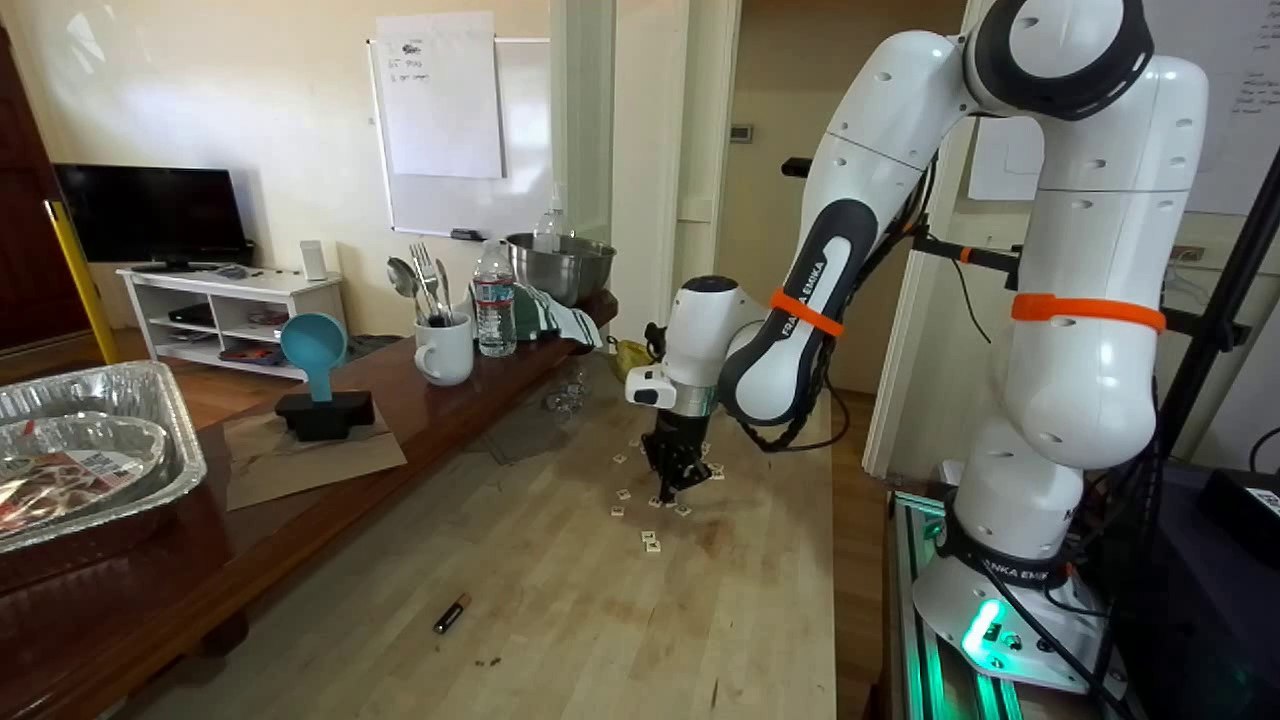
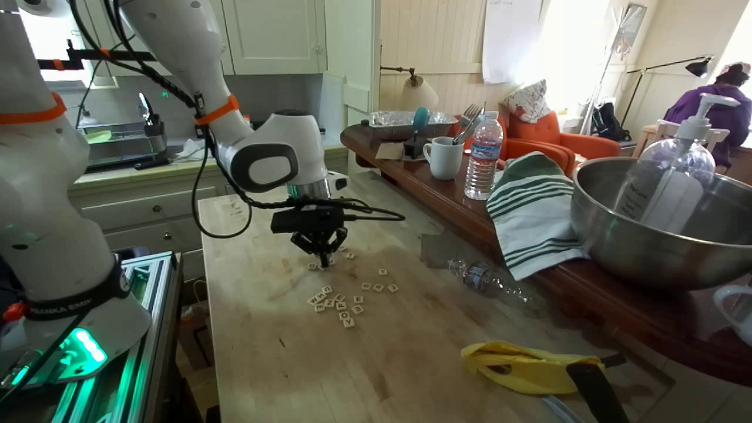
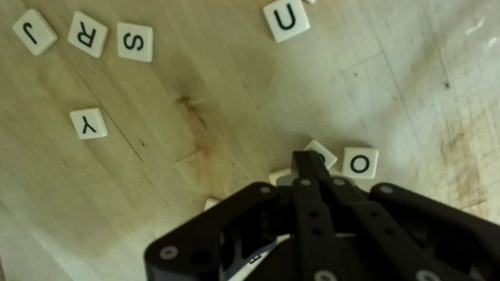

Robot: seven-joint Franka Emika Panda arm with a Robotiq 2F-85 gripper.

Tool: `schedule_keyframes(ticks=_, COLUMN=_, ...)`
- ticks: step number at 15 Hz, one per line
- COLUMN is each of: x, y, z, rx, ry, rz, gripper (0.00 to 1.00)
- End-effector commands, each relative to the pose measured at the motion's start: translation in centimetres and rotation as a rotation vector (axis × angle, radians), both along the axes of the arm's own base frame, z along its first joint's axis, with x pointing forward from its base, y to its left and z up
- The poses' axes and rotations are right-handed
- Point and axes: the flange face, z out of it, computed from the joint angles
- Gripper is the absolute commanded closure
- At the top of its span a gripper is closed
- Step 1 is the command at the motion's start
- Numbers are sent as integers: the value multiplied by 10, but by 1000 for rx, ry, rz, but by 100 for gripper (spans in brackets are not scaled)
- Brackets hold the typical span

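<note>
The tabletop [image 2: 264, 364], alongside the bar [image 1: 400, 400], has the hand [image 3: 309, 160] pointing down over it, fingers pressed together. A bottle [image 2: 489, 280] lies near the bar-side edge. Tiles [image 2: 341, 305] lie scattered between that edge and the robot-side one; one tile [image 3: 324, 153] is partly hidden behind the fingertips, the O tile [image 3: 360, 163] just beside.
</note>
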Motion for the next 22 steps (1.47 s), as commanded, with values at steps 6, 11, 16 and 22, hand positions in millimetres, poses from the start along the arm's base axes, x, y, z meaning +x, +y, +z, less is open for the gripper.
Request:
schedule_keyframes(ticks=6, x=-6, y=7, z=-19, rx=-6, ry=60, rz=179, gripper=100)
schedule_keyframes(ticks=11, x=-8, y=6, z=-19, rx=-16, ry=75, rz=253, gripper=100)
schedule_keyframes(ticks=16, x=-9, y=5, z=-19, rx=-23, ry=80, rz=290, gripper=100)
schedule_keyframes(ticks=22, x=-11, y=5, z=-20, rx=-25, ry=92, rz=346, gripper=100)
